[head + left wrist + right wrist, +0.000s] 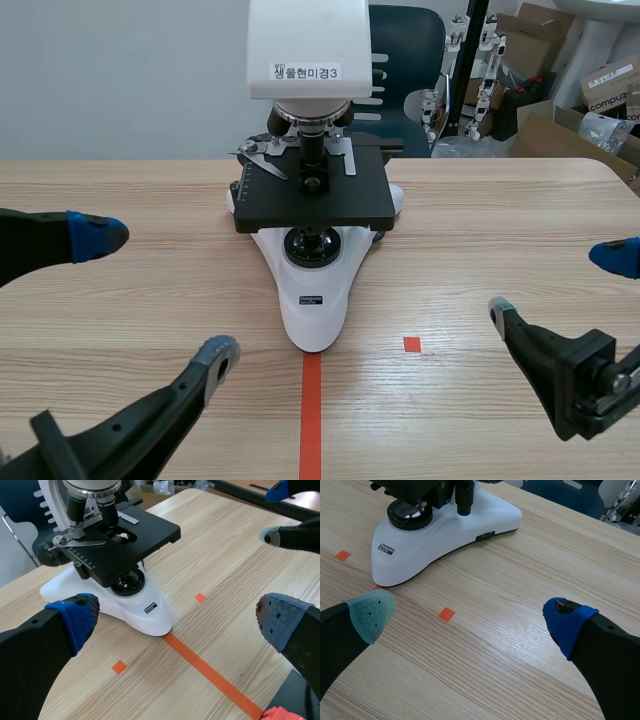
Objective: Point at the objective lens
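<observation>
A surface (500, 230) is seen in the scene view, a microscope (316, 290) toward the middle of its far edge, its objective lens (312, 148) upright above the stage (345, 205). In the left wrist view the objective lens lies ahead of the wide-spread left jaws, which are judged the nearer pair. In the right wrist view only the microscope's lower part is shown beyond the wide right jaws.

Approach to objective lens (313, 150) ran over table (500, 220) L & R of microscope (313, 300); stage (345, 205) below & head (308, 40) above hemmed it in
</observation>
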